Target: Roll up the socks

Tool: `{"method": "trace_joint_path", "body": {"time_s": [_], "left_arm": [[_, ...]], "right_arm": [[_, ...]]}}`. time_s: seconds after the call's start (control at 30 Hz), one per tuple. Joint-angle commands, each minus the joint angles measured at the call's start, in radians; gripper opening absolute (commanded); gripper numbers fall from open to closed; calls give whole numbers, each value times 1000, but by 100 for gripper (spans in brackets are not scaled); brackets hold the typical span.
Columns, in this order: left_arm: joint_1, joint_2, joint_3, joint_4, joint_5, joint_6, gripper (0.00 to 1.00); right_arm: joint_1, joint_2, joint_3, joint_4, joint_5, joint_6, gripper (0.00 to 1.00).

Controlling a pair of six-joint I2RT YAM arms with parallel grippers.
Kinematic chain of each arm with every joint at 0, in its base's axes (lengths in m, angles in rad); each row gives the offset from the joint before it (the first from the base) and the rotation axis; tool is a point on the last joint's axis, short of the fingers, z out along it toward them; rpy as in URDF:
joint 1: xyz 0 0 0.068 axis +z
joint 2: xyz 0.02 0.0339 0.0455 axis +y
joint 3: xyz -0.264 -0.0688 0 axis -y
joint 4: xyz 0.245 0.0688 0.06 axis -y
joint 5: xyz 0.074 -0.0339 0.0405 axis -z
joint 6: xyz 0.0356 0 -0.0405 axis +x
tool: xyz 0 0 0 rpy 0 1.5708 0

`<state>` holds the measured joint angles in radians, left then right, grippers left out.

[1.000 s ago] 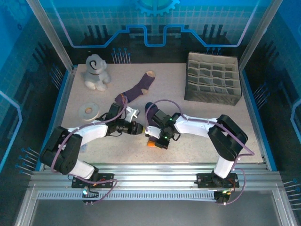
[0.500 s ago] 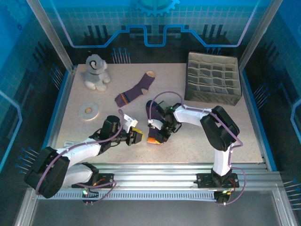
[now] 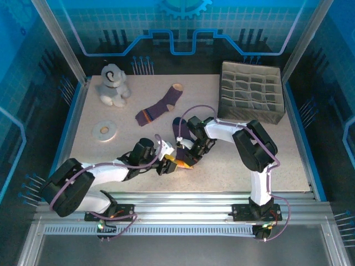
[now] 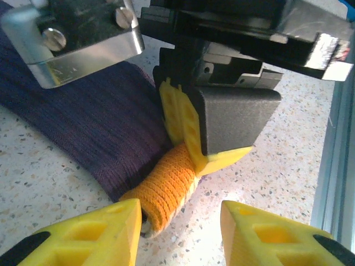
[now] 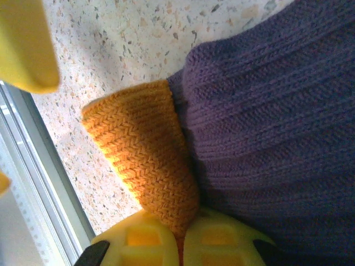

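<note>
Right hand point(image 5: 178, 239) is pinched shut on the orange cuff point(image 5: 141, 152) of the navy-toed sock point(image 3: 177, 132). Its fingers clamp the cuff edge, and the purple leg runs away from that hand along the table point(image 3: 294, 149).

Left hand point(image 4: 177, 233) is part open and holds nothing. It faces the right hand at close range, a fingertip on either side of the cuff's free end and just short of it. Can't tell if it touches.

Tan-toed sock point(image 3: 161, 106) lies flat on the far side of both hands, apart from the other sock.
</note>
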<state>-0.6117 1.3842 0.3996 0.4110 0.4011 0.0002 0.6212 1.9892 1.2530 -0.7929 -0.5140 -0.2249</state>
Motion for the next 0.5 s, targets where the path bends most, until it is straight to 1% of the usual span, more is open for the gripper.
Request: {"method": "trace_joint_path", "body": {"time_s": [0.0,0.2,0.33,0.47], "left_arm": [[-12,53,40,34,-6,4,40],[-14,183,101,73,21,-27,39],[-16,243,135,80,28,-51,33],[-17,254,137,61,22,-60,28]], "right_arm": [[-4,57,-7,-40,65,6,0],[-4,44,-20,-20,60,4,0],[-4,44,-20,-19,60,6,0],[-5,42,-19,-11,71,16,0]]}}
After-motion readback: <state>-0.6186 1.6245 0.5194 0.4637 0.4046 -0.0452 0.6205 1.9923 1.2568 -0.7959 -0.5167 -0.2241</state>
